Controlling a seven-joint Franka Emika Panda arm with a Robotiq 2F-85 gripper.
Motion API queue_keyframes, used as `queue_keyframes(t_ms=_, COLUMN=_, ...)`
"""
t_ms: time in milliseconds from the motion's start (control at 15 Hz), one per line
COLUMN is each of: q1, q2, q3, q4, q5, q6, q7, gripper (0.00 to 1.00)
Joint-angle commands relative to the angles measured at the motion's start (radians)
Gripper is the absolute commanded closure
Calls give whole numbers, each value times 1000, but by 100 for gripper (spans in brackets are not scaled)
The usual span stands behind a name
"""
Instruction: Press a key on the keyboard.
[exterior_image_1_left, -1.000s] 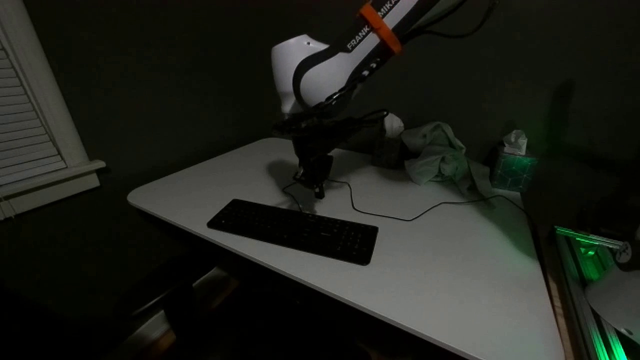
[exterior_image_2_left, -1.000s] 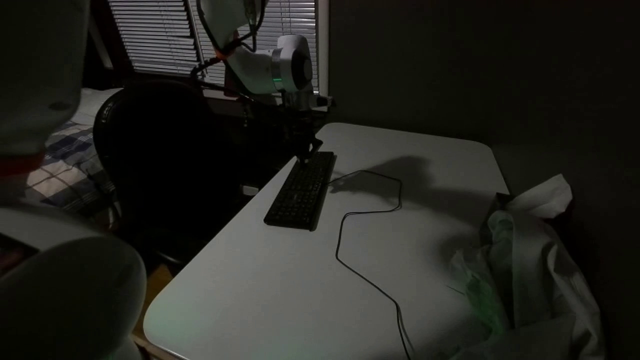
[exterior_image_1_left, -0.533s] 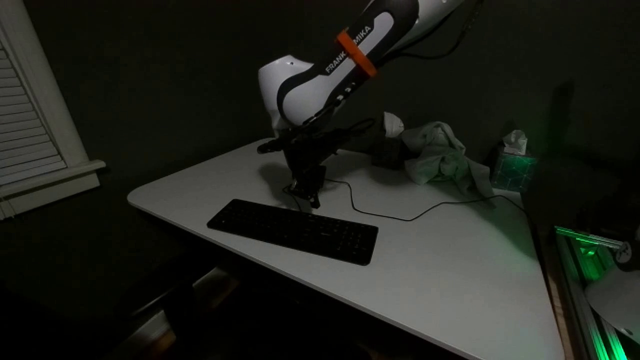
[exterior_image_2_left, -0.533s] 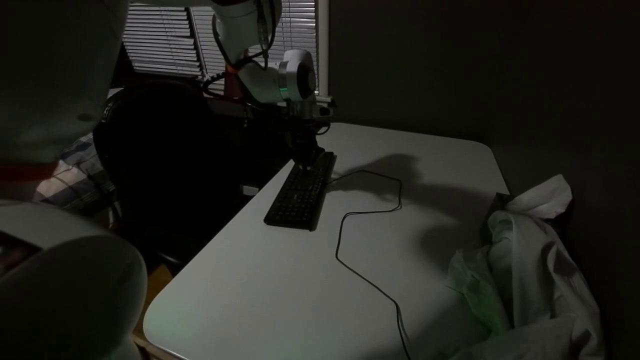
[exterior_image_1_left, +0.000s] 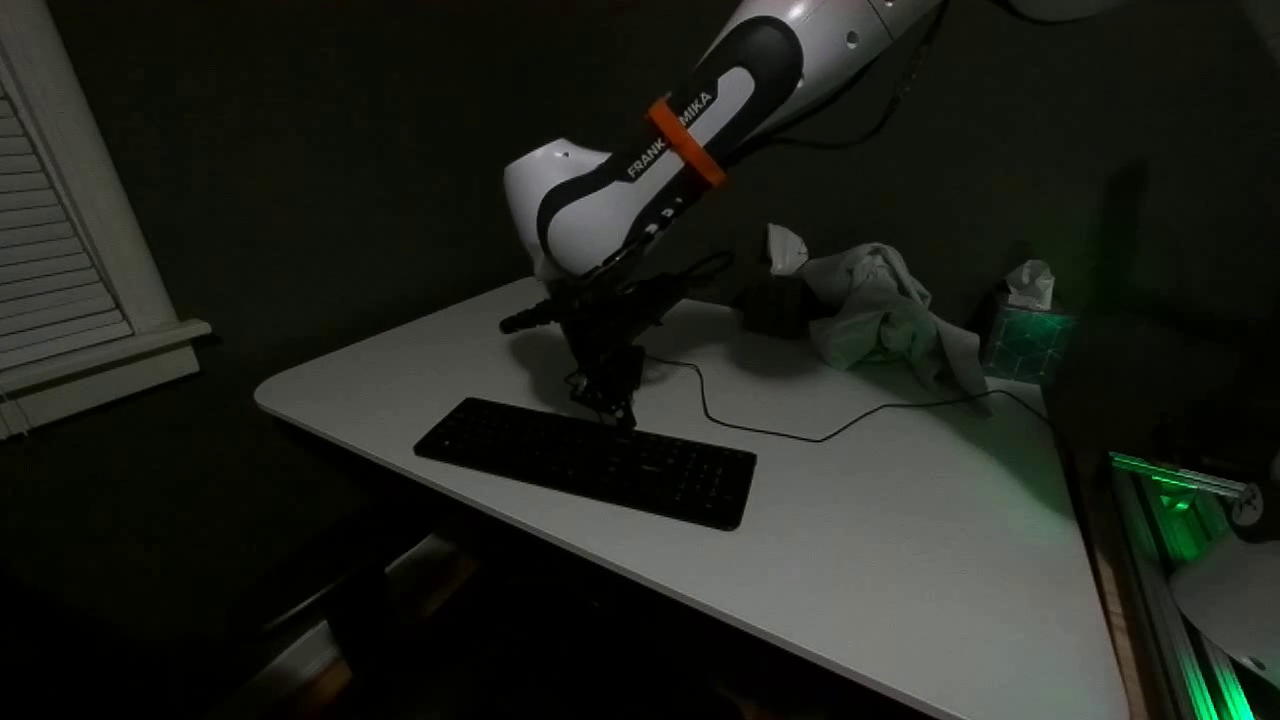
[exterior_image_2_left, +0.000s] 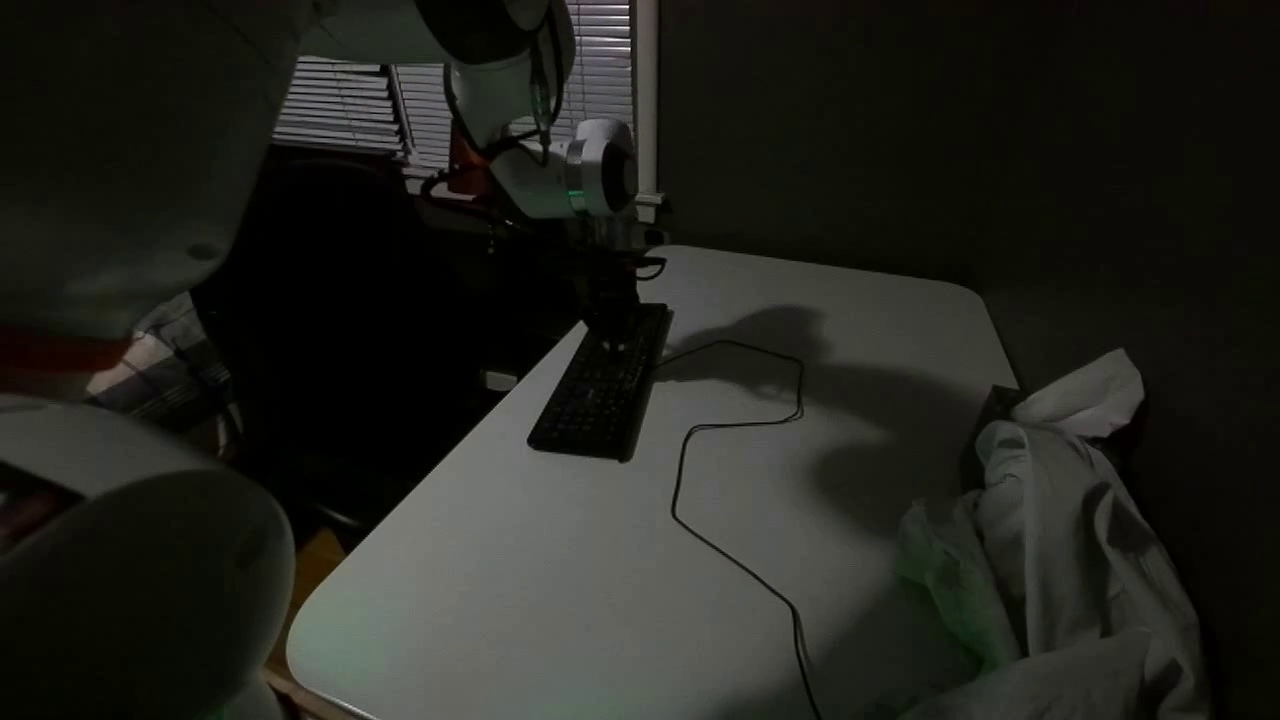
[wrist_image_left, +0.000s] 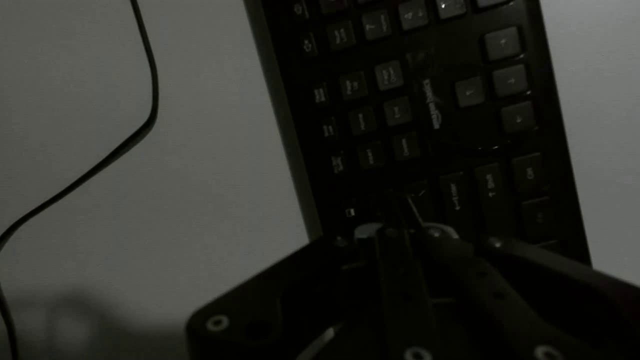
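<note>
Claw (wrist_image_left: 406, 220) looks drawn together, nothing seen gripped, though light is poor; it points down at the rear rows of the keyboard (exterior_image_1_left: 580, 460), just beside the Enter key (wrist_image_left: 454, 192) in the wrist view. Contact: can't tell; in an exterior view the fingertips (exterior_image_1_left: 626, 418) overlap the keyboard's back edge, no key visibly sunk. Step in hand, by my read: lining up on a key, press about to happen or just at touch. Next move calls for a short straight push on one key, stop once it gives, then lift; catching two neighbours or a gap is the likely slip. Keyboard lies flat, keys up, near a long edge of the pale surface (exterior_image_1_left: 880, 540); thin dark cable (wrist_image_left: 155, 95) trails from its back side in loose bends. Farther off, crumpled cloth (exterior_image_1_left: 880, 300) and tissue box (exterior_image_1_left: 1028, 340), both well apart from the claw; blinds (exterior_image_1_left: 55, 250) beyond the surface.
</note>
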Motion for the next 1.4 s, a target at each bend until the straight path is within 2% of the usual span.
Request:
queue_keyframes(t_ms=0, q1=8, q2=49, q3=-8, q4=66, q5=30, q6=-61, q7=-27, gripper=100)
queue_keyframes(t_ms=1333, q1=2, q2=148, q3=-17, q4=178, q5=45, q6=-114, q7=-39, gripper=100)
